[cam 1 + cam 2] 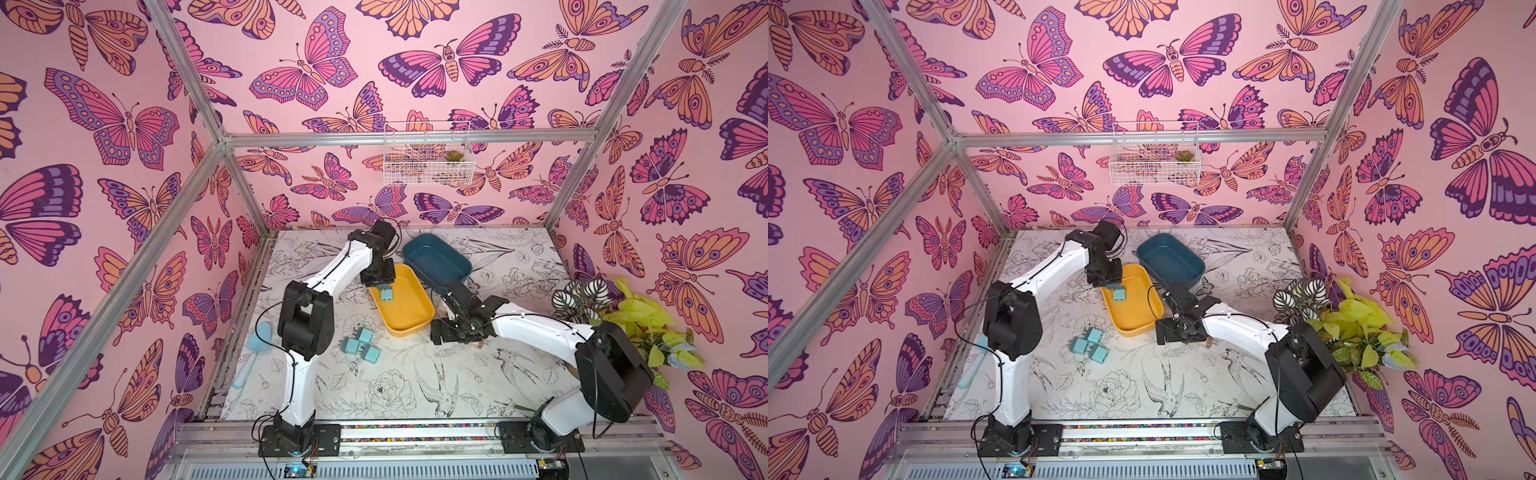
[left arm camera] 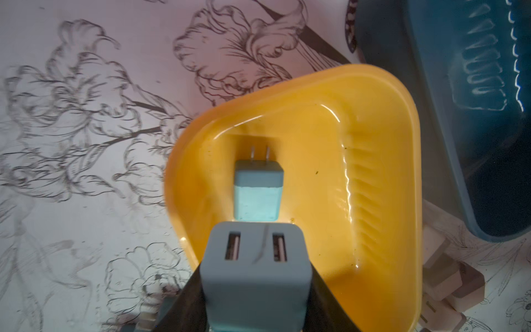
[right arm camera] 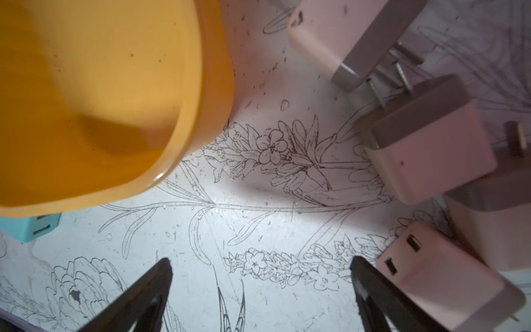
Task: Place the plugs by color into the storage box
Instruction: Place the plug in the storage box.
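Observation:
My left gripper (image 2: 255,290) is shut on a teal plug (image 2: 254,273) and hangs over the yellow tray (image 2: 316,172). A second teal plug (image 2: 257,191) lies in that tray, prongs away from the camera. In both top views a teal plug (image 1: 386,294) (image 1: 1119,294) shows under that gripper. Three more teal plugs (image 1: 359,345) lie on the table nearer the front. My right gripper (image 3: 261,260) is open and empty, low over the table beside the yellow tray (image 3: 86,86). Several pink plugs (image 3: 431,155) lie next to it. The blue tray (image 1: 436,257) stands behind.
A light blue scoop (image 1: 251,357) lies by the left wall. Potted plants (image 1: 615,316) fill the right edge. A white wire basket (image 1: 428,158) hangs on the back wall. The right arm hides most of the pink plugs in both top views.

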Robot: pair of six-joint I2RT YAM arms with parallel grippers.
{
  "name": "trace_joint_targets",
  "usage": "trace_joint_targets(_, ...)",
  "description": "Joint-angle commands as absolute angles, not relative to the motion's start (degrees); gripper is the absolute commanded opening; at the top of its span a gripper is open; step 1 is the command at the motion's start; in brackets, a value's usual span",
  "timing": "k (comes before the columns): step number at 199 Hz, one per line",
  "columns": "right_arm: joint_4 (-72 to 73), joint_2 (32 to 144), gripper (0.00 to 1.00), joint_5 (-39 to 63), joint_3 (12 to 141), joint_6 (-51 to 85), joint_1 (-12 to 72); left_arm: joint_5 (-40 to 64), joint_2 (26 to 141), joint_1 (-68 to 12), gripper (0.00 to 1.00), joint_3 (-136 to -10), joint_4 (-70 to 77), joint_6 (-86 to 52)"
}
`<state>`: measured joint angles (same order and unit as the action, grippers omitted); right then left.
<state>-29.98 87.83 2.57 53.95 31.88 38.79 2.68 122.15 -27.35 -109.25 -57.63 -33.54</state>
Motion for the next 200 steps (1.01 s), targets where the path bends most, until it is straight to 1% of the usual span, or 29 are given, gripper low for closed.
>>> trace_joint_targets(1, -32.91, 84.34, 0.98, 0.41, 52.36, 33.53, 39.01, 4.11, 125.63, -28.94, 0.4, -113.08, -60.38, -34.71)
trace_joint_targets(61, -34.76, 76.84, 0.98, -1.92, 47.77, 36.52, 38.98, 5.77, 136.31, -31.99, 0.4, -121.55, -60.34, -35.04)
trace_joint_targets(108, -35.31, 74.89, 0.98, -2.46, 46.23, 37.44, 38.95, 5.02, 138.52, -32.17, 0.42, -120.87, -60.56, -35.94)
trace_joint_targets(122, -35.21, 74.77, 0.98, -2.53, 46.05, 37.61, 39.02, 5.25, 138.6, -32.17, 0.47, -120.59, -60.64, -35.91)
trace_joint_targets(163, -34.6, 75.76, 0.98, -2.54, 46.92, 37.5, 38.94, 8.35, 136.79, -32.08, 0.77, -124.27, -60.94, -38.19)
trace_joint_targets(176, -34.24, 76.03, 0.98, -2.51, 47.17, 37.45, 39.02, 8.96, 136.32, -32.08, 0.78, -126.82, -62.5, -38.51)
trace_joint_targets(200, -33.51, 76.93, 0.98, -2.5, 48.09, 37.16, 39.01, 7.16, 133.81, -31.46, 0.76, -128.63, -66.23, -36.99)
